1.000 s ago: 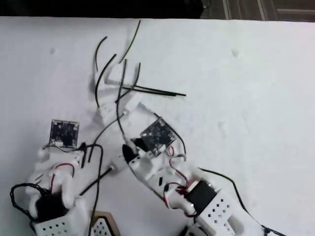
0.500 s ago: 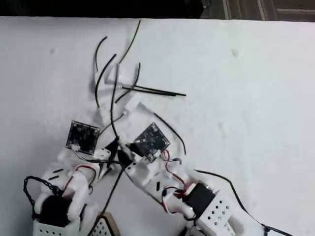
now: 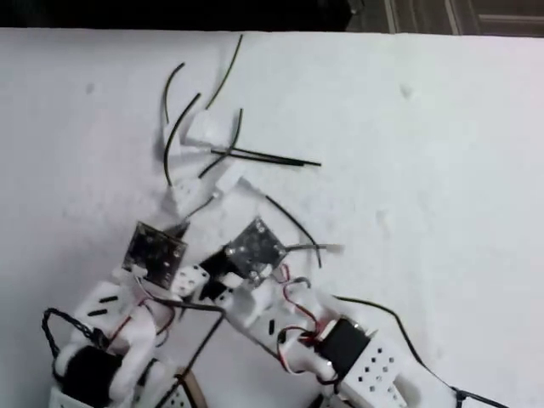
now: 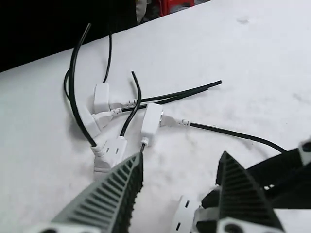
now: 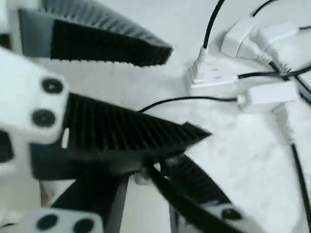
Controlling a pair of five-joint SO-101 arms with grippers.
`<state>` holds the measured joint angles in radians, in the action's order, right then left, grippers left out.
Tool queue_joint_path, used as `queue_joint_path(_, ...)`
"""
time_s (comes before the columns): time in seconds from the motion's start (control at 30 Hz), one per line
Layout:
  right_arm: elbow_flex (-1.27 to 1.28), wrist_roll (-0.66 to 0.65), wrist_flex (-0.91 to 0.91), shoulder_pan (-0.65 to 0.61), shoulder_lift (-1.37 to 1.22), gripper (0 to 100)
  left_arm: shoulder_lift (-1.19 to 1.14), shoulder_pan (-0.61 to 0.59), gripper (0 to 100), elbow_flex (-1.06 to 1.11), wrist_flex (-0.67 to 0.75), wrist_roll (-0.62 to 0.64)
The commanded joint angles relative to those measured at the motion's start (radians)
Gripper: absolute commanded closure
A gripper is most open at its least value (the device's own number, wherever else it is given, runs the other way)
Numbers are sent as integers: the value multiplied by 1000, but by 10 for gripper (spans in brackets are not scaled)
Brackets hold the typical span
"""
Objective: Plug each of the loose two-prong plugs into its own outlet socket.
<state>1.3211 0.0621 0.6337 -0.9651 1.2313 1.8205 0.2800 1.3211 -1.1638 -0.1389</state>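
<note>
On the white table lies a tangle of black cords with white plugs and sockets [image 3: 204, 132], also in the left wrist view [image 4: 151, 124] and the right wrist view [image 5: 209, 75]. My left gripper [image 3: 194, 270] is open, its ribbed fingers [image 4: 116, 194] either side of a small white outlet socket [image 4: 182, 221] that lies at the near middle [image 3: 194, 279]. My right gripper [image 3: 219, 274] meets it tip to tip, shut on a plug whose black cord [image 3: 204, 340] points to the right. That cord [image 5: 180, 199] crosses my right gripper [image 5: 148, 177].
A wooden piece [image 3: 183, 391] sits at the near edge between the arm bases. A loose black cord [image 3: 293, 223] curves just beyond the right arm. The white table [image 3: 442, 170] stretches open to the right, and its far edge meets a dark background.
My left arm swung right until its gripper met the right one. The right gripper stayed roughly in place, and its cord, which ran up to the tangle, now points to the right.
</note>
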Motion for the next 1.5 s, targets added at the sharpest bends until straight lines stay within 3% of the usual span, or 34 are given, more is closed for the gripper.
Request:
queue_joint_path(0.0, -14, -12, 24, -12, 5, 981, -1, 33, 745, -40, 17, 9)
queue_joint_path(0.27, -17, -12, 31, 10, 5, 981, -1, -19, 747, -38, 15, 9)
queue_joint_path(0.43, -12, -12, 25, 58, -4, 981, -1, -186, 747, -34, 12, 5)
queue_joint_path(0.63, -12, -12, -15, 61, -16, 981, -1, -380, 747, -29, -98, 0)
queue_joint_path(0.87, -75, -12, -114, 101, -271, 982, -1, -599, 747, 61, -77, 2)
queue_joint_path(1.13, -161, -11, -208, 137, -519, 982, -1, -608, 747, 129, -23, 2)
queue_joint_path(1.47, -161, -12, -260, 136, -581, 982, -1, -608, 747, 130, -20, 2)
